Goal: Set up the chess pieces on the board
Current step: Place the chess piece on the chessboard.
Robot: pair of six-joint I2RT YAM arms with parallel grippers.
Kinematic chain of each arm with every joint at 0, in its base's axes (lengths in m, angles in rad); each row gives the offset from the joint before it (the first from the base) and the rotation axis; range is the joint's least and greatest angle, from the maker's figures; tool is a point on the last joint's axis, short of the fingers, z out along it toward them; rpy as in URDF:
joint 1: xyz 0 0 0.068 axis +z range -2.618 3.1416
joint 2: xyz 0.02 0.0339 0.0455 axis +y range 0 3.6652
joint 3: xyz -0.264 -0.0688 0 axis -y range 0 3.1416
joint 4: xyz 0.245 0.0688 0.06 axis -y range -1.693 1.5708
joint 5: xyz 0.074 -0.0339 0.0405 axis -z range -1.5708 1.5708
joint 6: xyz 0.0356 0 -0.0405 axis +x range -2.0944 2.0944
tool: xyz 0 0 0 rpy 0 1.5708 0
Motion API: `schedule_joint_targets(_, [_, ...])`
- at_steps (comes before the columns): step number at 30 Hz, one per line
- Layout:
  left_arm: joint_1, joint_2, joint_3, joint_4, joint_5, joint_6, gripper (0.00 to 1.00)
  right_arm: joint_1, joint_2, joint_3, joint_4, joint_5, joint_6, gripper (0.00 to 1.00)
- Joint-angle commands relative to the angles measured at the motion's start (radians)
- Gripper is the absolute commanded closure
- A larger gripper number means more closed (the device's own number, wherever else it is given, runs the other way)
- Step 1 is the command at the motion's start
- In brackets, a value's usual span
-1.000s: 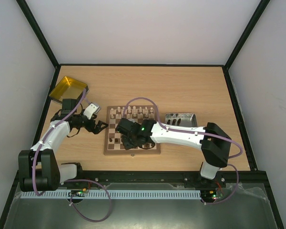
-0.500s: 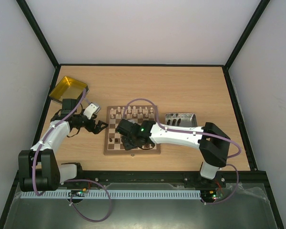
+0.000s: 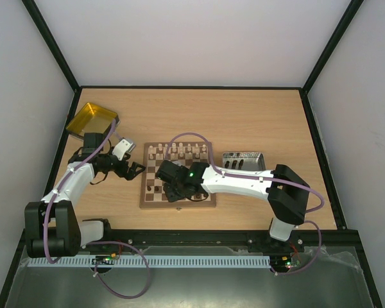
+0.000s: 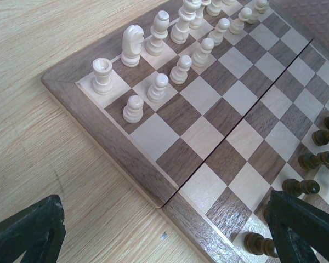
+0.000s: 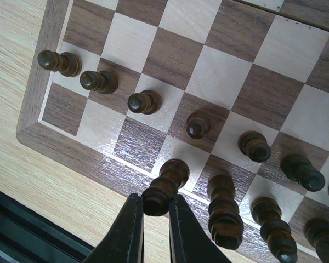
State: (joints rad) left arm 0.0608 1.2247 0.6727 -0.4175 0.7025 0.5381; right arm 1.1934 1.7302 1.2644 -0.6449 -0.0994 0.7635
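The board (image 3: 179,205) lies in the middle of the table. Pale chess pieces (image 4: 181,68) fill its far two rows and dark ones (image 5: 145,101) stand along its near rows. My right gripper (image 5: 156,205) is shut on the head of a dark piece (image 5: 165,186), whose base rests on a light square in the nearest row, close to the middle of that row. From above, the right wrist hides this grip (image 3: 172,191). My left gripper (image 4: 164,205) is open and empty, hovering low just off the board's left edge (image 3: 133,165).
A yellow translucent tray (image 3: 91,119) sits at the far left behind the left arm. A grey metallic tray (image 3: 242,160) lies right of the board, partly under the right arm. A black rail (image 3: 192,237) runs along the near table edge.
The right arm has sunk very slightly over the board, still holding the dark piece. The left arm has stayed put.
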Motion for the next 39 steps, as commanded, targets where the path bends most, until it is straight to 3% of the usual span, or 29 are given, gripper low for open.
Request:
schedule_joint_targets(1, [-0.003, -0.002, -0.012, 0.0, 0.012, 0.002, 0.0, 0.008, 0.012, -0.003, -0.008, 0.007, -0.013, 0.92])
schedule_joint_targets(39, [-0.003, -0.008, -0.014, 0.0, 0.01, 0.002, 0.01, 0.008, 0.024, -0.015, 0.009, 0.004, -0.008, 0.89])
